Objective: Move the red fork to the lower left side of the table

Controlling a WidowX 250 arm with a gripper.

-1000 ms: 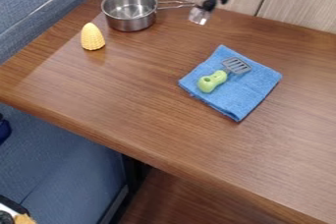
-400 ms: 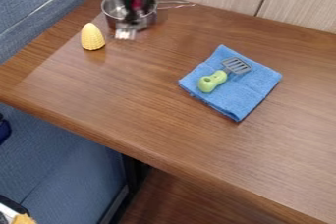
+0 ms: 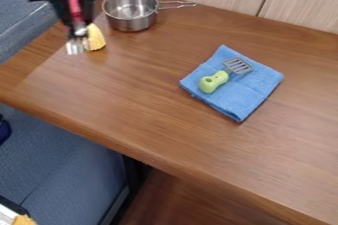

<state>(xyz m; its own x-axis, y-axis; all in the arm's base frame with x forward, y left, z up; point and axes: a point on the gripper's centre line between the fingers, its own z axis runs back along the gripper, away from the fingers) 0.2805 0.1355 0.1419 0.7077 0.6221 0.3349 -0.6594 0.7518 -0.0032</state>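
Observation:
Over the table's left part, in front of the yellow corn, hangs the black gripper [image 3: 78, 25]. It is shut on the red fork [image 3: 75, 10], whose red handle shows between the black parts. The silvery tines [image 3: 76, 47] point down, just left of the corn, and look to be above the wooden table [image 3: 151, 100]. Part of the handle is hidden by the gripper.
The corn [image 3: 96, 38] stands close behind the tines, partly covered. A metal saucepan [image 3: 132, 19] is at the back, handle pointing right. A blue cloth [image 3: 244, 93] bearing a green-handled spatula [image 3: 212, 81] lies right of centre.
From the back of the table, right of the saucepan, my gripper has moved left across the saucepan to the corn, carrying the fork. The other things are unmoved.

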